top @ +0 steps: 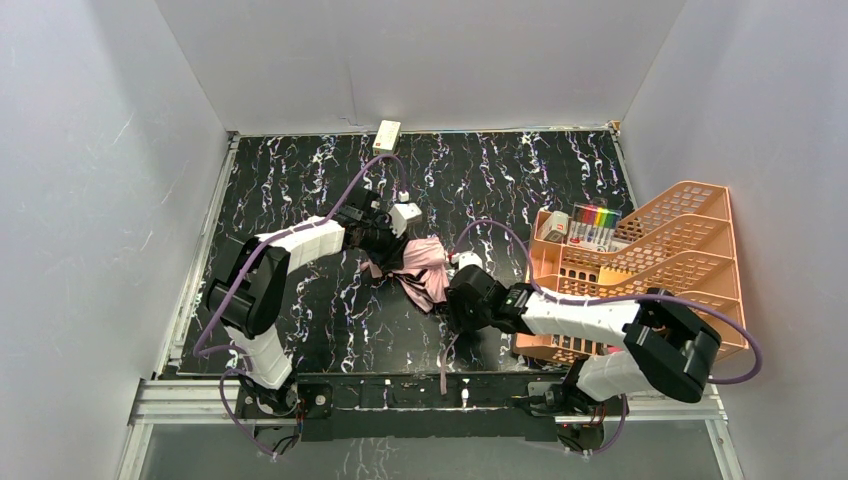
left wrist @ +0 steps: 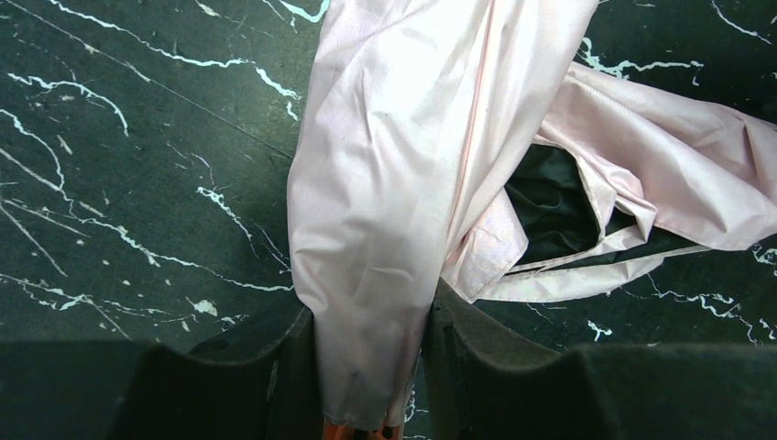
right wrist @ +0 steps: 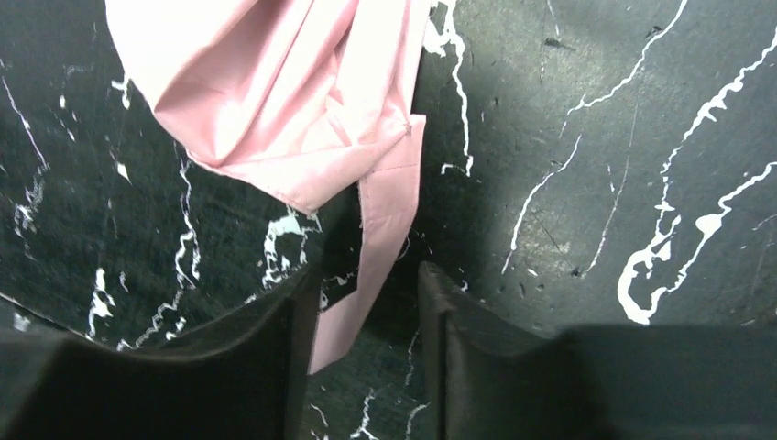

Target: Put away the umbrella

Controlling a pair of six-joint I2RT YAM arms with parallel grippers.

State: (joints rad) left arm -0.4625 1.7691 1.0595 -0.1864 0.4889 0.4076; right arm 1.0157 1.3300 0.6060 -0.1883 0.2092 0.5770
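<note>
- Black marble-look tabletop with white walls round it is what I get from the top camera.
- The umbrella lies crumpled about mid-table, between my two arms. It's mostly pink side up, with a patch of black lining showing in the left wrist view.
- My left gripper is clamped on a fold of the pink fabric, with both fingers pressed against it.
- My right gripper has its fingers spread. The pink strap runs through the gap, with nothing squeezing it.
- An orange mesh rack sits to the right, and a cream box is at the far edge.
</note>
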